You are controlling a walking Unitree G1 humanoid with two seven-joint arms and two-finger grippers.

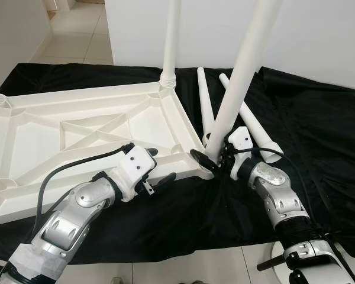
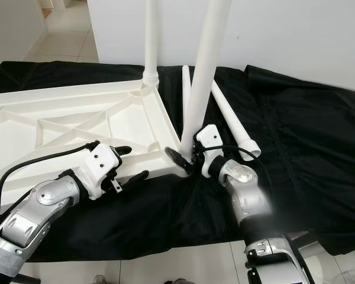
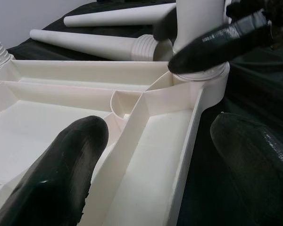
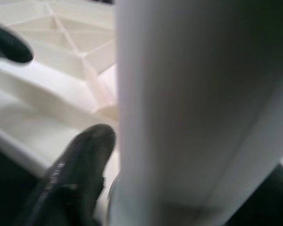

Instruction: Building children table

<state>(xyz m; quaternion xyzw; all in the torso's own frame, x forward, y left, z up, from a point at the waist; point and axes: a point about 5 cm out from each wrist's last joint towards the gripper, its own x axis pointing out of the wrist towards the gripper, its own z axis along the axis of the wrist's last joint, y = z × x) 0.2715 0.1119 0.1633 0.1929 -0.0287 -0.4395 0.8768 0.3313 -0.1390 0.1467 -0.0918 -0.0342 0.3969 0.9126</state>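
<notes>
Right hand (image 1: 216,158) grips your second leg (image 1: 239,71) at its corner socket, left hand (image 1: 157,167) wide astride the tabletop (image 1: 77,127) rim; one leg (image 1: 170,41) seated, two legs (image 1: 248,121) lie unfitted.

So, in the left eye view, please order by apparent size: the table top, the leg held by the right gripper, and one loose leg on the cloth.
1. Table top, largest.
2. Leg at the right gripper; nearness to the camera enlarges it.
3. Loose leg on the black cloth, smallest; it lies farther away, so true sizes may match.
</notes>
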